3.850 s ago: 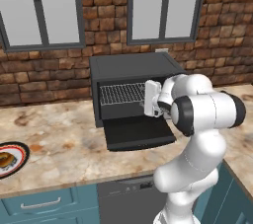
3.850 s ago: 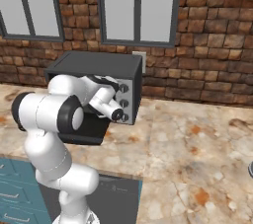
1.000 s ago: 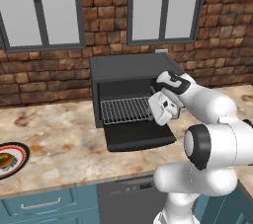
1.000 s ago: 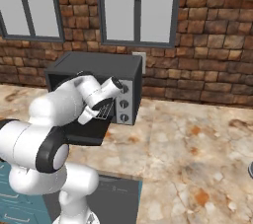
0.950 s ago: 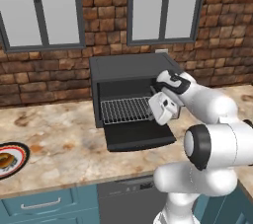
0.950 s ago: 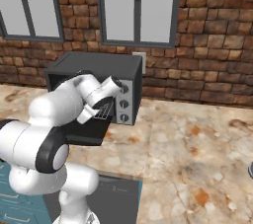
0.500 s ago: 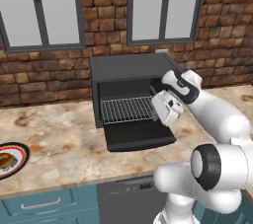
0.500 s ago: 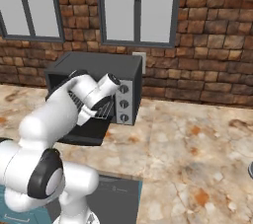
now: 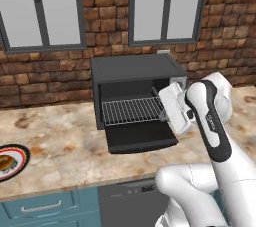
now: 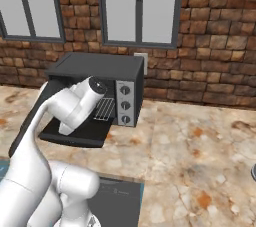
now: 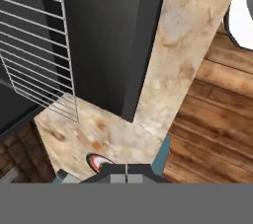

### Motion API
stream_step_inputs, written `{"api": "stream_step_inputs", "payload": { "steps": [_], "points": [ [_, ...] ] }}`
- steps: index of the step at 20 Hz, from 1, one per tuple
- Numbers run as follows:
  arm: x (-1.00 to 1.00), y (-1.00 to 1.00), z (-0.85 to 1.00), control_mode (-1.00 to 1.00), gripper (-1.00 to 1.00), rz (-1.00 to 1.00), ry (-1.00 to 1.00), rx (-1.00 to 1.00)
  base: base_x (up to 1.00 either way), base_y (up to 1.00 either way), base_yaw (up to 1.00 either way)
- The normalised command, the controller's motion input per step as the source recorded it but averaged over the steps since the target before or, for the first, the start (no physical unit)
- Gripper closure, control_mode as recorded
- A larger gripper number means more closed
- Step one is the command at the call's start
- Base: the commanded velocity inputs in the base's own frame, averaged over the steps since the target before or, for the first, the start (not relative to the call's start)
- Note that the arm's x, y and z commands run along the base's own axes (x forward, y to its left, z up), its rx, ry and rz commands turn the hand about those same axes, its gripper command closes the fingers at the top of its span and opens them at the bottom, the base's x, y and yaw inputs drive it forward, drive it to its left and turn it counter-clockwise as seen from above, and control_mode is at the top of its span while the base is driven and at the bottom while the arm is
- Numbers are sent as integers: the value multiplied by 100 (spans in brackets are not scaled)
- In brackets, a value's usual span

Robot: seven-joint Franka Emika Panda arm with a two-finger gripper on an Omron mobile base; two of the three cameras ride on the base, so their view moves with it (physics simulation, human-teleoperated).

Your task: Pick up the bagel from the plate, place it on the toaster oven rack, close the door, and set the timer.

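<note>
The bagel (image 9: 5,163) lies on the plate (image 9: 21,154) at the far left of the counter, well away from the arm. The toaster oven (image 9: 135,73) stands at the middle with its door (image 9: 142,140) dropped open and flat. The toaster oven rack (image 9: 131,110) is slid partway out over the door. My gripper (image 9: 162,115) hovers at the rack's right end, just above the door. In the hand view its fingertips (image 11: 126,177) are shut together with nothing between them, and the rack (image 11: 39,55), the door (image 11: 108,35) and the small distant plate (image 11: 100,162) show beyond.
The oven's knobs (image 10: 125,105) sit on its right front panel. A brick wall with windows runs behind the marbled counter (image 9: 65,146). Teal cabinets and a dishwasher front (image 9: 127,203) lie below the counter edge. Open counter stretches right of the oven (image 10: 200,141).
The fingers have closed with nothing in them. The hand has shifted slightly right at the rack's end and the arm's elbow has swung out. The rack has been pulled partway out; door, plate and bagel have stayed put.
</note>
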Motion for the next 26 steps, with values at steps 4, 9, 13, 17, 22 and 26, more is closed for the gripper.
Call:
{"api": "stream_step_inputs", "payload": {
  "steps": [4,9,13,17,22,26],
  "points": [
    [0,34,93,-100,100,43,-1,-6,0,0,0],
    [0,42,49,-100,100,52,-4,-19,0,0,0],
    [12,95,3,-100,100,45,7,-19,0,0,0],
    [12,93,1,-100,100,44,12,-15,0,0,0],
    [5,100,0,-100,100,27,5,-27,0,0,0],
    [-13,100,0,-100,100,17,-10,-32,0,0,0]
  ]
}}
